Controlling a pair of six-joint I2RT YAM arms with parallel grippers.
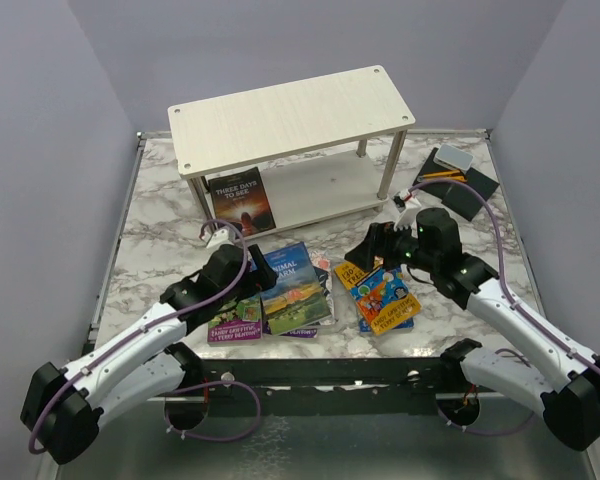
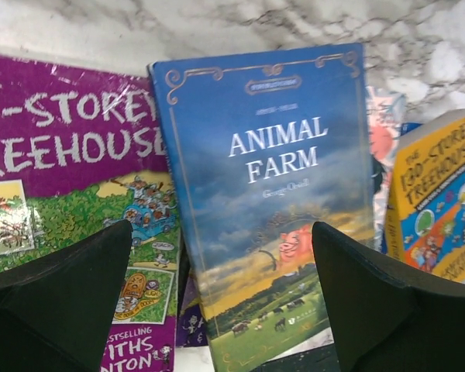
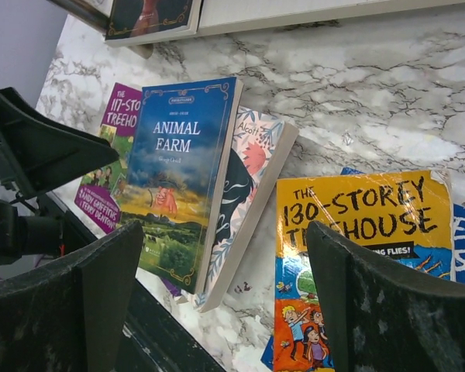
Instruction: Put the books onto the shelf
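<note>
The left jaws are gaping wide and empty over Animal Farm (image 2: pixel 267 209), which is lying on other books on the bench (image 1: pixel 155 225), its long axis running 12 to 6 between them. The right jaws, equally wide, are hanging over the orange Treehouse book (image 3: pixel 356 248). The shelf (image 1: pixel 290 115) is standing at 12 o'clock.

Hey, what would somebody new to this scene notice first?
Bright paperbacks lie scattered on the near half of the marble table, blue Animal Farm in the middle. Behind them stands the whitish two-tier shelf, one dark book propped at its lower left. The left gripper and right gripper hang open above the pile.
</note>
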